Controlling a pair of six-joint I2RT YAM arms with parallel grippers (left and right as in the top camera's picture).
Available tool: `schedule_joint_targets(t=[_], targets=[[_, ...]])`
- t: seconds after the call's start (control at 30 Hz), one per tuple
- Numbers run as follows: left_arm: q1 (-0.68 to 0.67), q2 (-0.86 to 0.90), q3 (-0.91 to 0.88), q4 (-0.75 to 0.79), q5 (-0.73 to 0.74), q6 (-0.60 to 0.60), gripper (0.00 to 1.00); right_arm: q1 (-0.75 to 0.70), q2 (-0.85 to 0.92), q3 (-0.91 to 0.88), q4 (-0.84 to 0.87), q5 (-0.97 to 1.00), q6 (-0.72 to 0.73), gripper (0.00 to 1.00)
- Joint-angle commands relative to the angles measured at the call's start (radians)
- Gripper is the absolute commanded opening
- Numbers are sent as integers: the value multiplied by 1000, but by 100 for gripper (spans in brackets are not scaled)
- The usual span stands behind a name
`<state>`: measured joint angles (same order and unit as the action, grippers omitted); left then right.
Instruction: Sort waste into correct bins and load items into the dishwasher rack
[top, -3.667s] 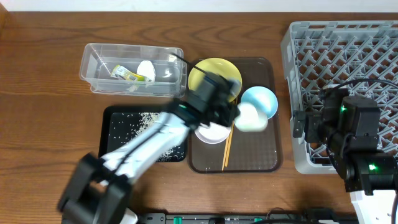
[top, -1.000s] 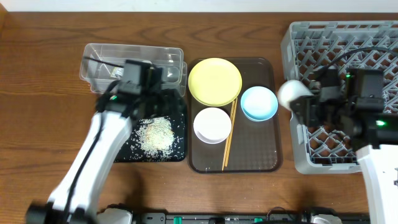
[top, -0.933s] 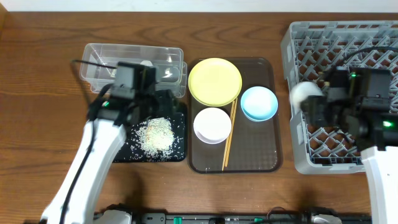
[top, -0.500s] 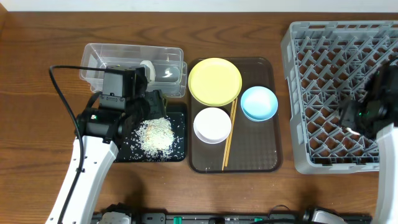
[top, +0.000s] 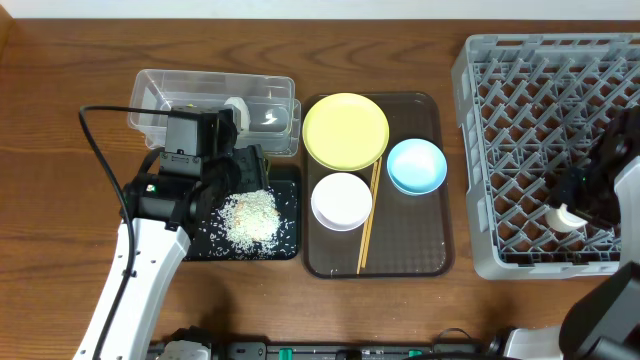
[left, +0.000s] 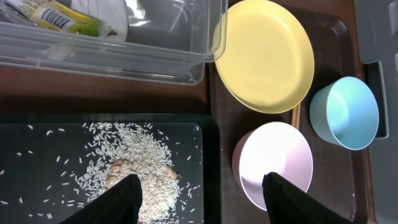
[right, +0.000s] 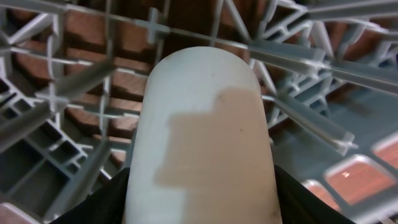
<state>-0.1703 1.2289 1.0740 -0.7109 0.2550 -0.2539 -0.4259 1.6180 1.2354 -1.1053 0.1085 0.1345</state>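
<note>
Dark brown wooden table (top: 60, 200), four carriers directly on it.
Far left: clear tub (top: 138, 100). Just near of it, black tray (top: 288, 248), edges close together. Centre: brown serving tray (top: 410, 240), just right of both. Right: grey rack (top: 465, 150), beside the serving tray, running to the table's right edge.

brown serving tray (top: 410, 245) (rectangular) | resting on wooden table (top: 50, 60)

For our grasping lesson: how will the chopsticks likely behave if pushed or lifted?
The chopsticks look thin and straight, so probably stiff and light. Lying flat on the brown tray, they may slide, roll, and resist pinching.
</note>
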Motion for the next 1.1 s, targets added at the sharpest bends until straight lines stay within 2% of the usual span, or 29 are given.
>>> schedule_joint_targets(t=[0.0,0.13,0.23,0.33,0.43,0.5,0.73,0.83,0.93,1.0,1.07], targets=[[5,6,10,-8,-14,14,65,-12,-1,15,5,-88,18,47],[5,6,10,-47,-64,11,66,-12,-24,50,-11,-122,18,60],[5,5,10,-100,-172,-33,66,-10,-63,106,-26,-161,18,69],[5,5,10,-133,-216,-39,67,2,-112,156,-33,-169,18,89],[5,5,10,-143,-215,-39,67,14,-155,164,-34,-165,-2,82],[5,5,10,-142,-215,-40,67,14,-167,164,-43,-183,3,82],[5,5,10,-142,-215,-39,67,98,-168,155,-42,-428,-65,74],[9,5,10,-148,-229,-61,67,197,-165,148,-7,-426,-75,72],[31,5,10,-180,-282,-177,67,316,-160,132,58,-390,-80,68],[58,5,10,-194,-282,-194,67,391,-153,117,103,-319,-61,60],[79,5,10,-199,-282,-194,67,459,-140,97,152,-249,-18,58]])
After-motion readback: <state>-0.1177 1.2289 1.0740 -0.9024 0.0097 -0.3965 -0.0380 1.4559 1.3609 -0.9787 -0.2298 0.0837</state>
